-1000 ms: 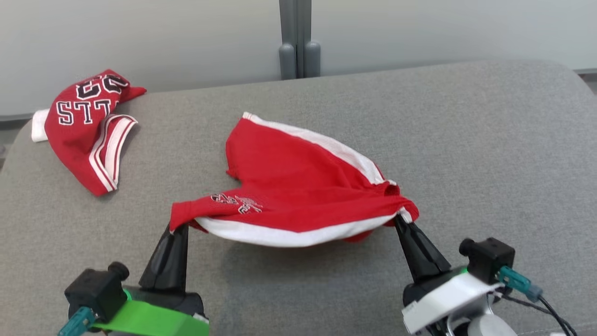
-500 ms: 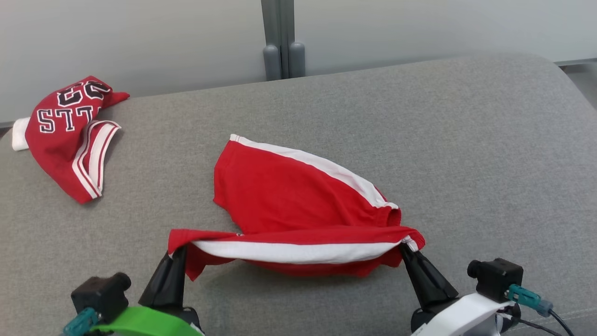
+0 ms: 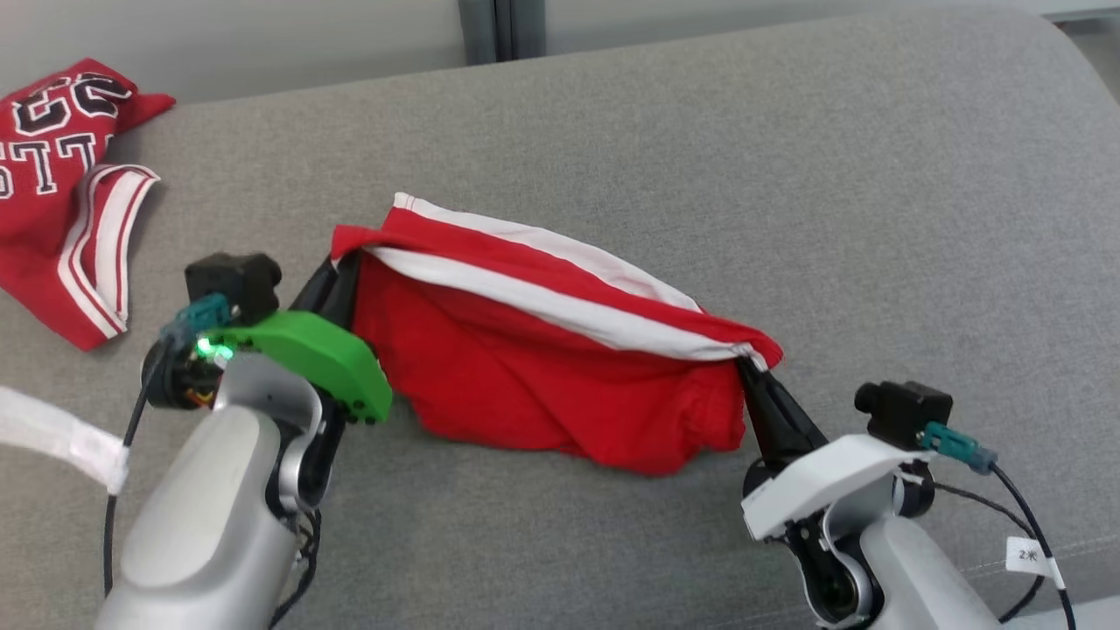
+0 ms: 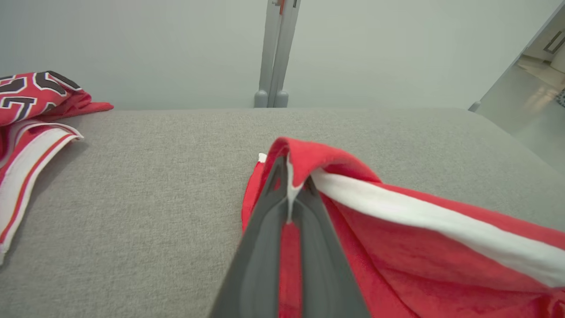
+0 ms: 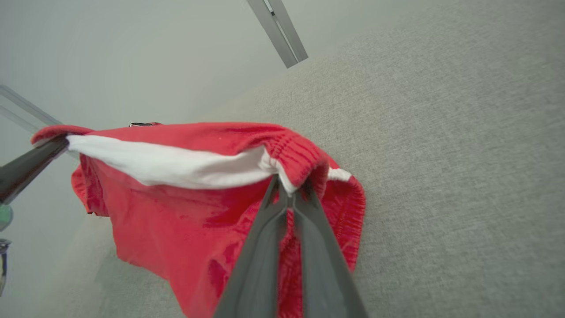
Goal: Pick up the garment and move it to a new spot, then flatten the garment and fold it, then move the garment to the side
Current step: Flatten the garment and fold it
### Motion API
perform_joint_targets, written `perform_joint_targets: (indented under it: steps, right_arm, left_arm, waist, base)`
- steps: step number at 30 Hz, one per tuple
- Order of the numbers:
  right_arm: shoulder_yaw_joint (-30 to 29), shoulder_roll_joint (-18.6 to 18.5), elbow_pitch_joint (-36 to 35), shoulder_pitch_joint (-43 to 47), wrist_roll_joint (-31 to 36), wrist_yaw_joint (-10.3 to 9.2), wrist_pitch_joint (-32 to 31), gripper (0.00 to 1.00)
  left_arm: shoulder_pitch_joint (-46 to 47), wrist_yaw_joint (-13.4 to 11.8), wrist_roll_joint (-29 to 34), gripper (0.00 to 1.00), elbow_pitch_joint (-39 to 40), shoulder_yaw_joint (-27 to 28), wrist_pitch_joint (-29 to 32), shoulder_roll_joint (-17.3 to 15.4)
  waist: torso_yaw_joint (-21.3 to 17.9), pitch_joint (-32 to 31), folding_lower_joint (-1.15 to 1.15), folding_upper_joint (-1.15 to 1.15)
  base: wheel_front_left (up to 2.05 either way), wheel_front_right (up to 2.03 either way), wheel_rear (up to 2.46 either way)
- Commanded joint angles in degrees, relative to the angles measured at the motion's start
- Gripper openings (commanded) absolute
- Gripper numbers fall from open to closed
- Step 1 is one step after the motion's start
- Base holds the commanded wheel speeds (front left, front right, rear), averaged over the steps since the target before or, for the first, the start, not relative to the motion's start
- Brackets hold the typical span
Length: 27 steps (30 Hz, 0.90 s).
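left gripper (image 3: 339, 262) and right gripper (image 3: 745, 366) are each clamped on a corner of the red shorts (image 3: 542, 385), which hang well right of the jersey (image 3: 52, 175). likely mid-flatten; next, lower both ends evenly, keeping the cloth taut.

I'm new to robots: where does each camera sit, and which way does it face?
Head view: on the head, facing forward and down at the grey fabric surface; left gripper and right gripper show, shut on the red cloth garment with a white band.
Left wrist view: on the left wrist, facing along its dark fingers toward the pale wall.
Right wrist view: on the right wrist, tilted, facing along its fingers.
Head and left wrist views share the red lettered jersey.
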<state>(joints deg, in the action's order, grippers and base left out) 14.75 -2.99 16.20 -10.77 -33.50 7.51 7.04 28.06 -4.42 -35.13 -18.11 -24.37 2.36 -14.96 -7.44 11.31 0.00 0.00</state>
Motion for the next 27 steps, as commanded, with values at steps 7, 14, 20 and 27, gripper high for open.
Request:
perform_joint_targets:
  steps: [7, 14, 20, 27]
  right_arm:
    - [3.8, 0.0, 10.3, -9.7, -3.6, -0.04, 3.9, 0.0]
    - [7.7, 0.0, 16.2, -13.3, -6.2, -0.05, 6.6, 1.0]
    - [8.2, 0.0, 18.3, -14.1, -5.4, -0.06, 7.8, 1.0]
    - [3.7, 0.0, 14.4, -10.7, 0.9, -0.05, 8.2, 1.0]
  left_arm:
    - [12.7, -0.5, 2.0, 0.0, -16.1, -1.4, 2.8, 2.8]
    - [17.6, -1.5, 3.3, 0.89, -24.4, -2.6, 2.4, 4.3]
    - [19.1, -0.7, 3.8, 1.0, -27.2, -3.2, -0.7, 5.6]
    - [16.2, 0.2, 3.2, 1.0, -28.7, -4.3, -1.9, 6.2]
  waist:
    - [-3.4, 7.5, 0.0, 0.0]
    - [-3.7, 7.5, 0.0, 0.0]
    - [-2.9, 6.2, 0.0, 0.0]
    - [-1.4, 2.8, 0.0, 0.0]
  base:
    - [0.0, 0.0, 0.0]
    - [0.0, 0.0, 0.0]
    - [0.0, 0.0, 0.0]
    - [0.0, 0.0, 0.0]
